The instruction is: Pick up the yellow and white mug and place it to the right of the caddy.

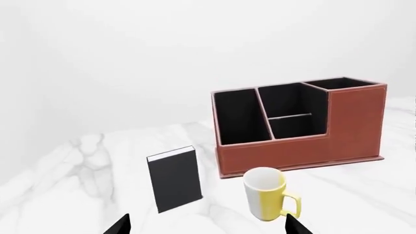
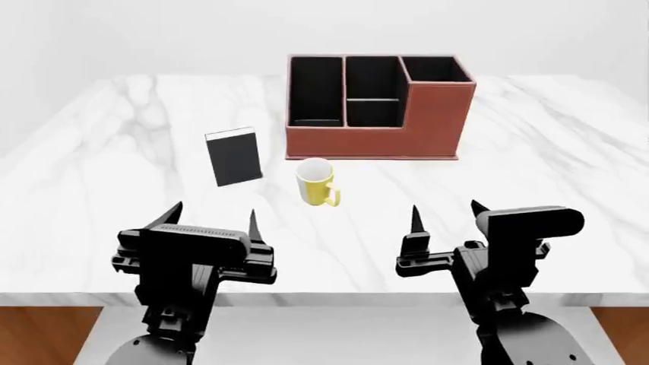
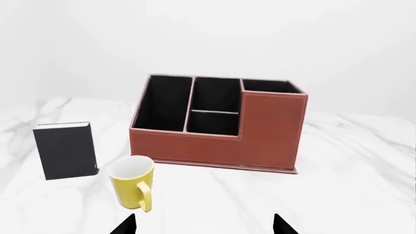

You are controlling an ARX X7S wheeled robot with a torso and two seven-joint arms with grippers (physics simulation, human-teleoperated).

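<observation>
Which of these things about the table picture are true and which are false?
1. The small yellow and white mug stands upright in front of the reddish-brown leather-look caddy. True.
2. The mug sits inside a caddy compartment. False: it stands on the white marble table.
3. The small black upright book lies flat. False: it stands upright.
4. Both tools, left and right, are open and hold nothing. True.

Black arms, pointed fingertips (image 2: 251,222), prob. matte.

surface: white marble table (image 2: 527,152) | on it: caddy (image 2: 378,106), black book (image 2: 233,157), mug (image 2: 318,182)
</observation>
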